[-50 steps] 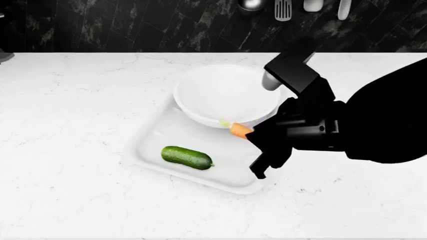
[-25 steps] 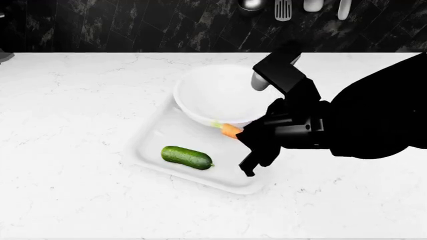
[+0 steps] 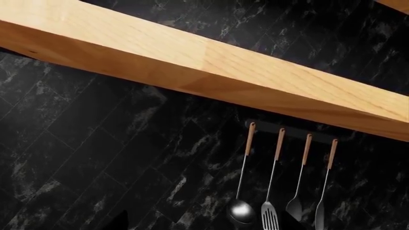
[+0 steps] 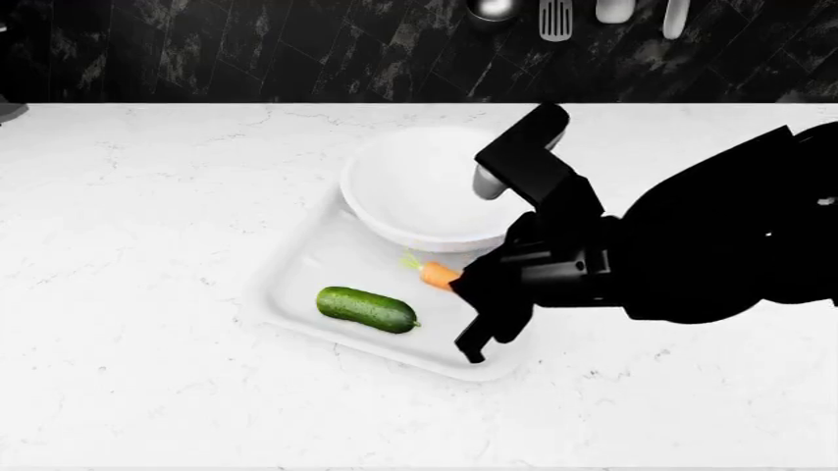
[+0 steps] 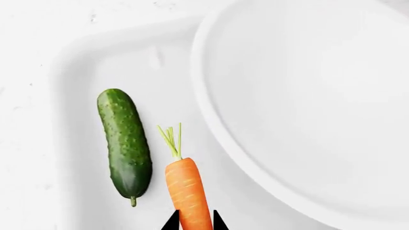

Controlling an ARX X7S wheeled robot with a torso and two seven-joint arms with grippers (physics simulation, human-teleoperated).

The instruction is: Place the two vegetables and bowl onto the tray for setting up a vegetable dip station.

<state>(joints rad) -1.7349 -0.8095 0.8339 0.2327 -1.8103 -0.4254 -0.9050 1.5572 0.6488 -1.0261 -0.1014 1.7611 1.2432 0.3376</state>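
Right gripper pinches the carrot by its leafless end; the carrot points straight out from the fingertips over the tray, between cucumber and bowl. Left gripper unseen

No readable text, labels, brands or numbers on anything in view

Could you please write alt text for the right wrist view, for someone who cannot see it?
The right gripper holds an orange carrot by its leafless end, above a white tray. A dark green cucumber lies on the tray alongside the carrot, not touching it. A large white bowl fills the other side of the view.
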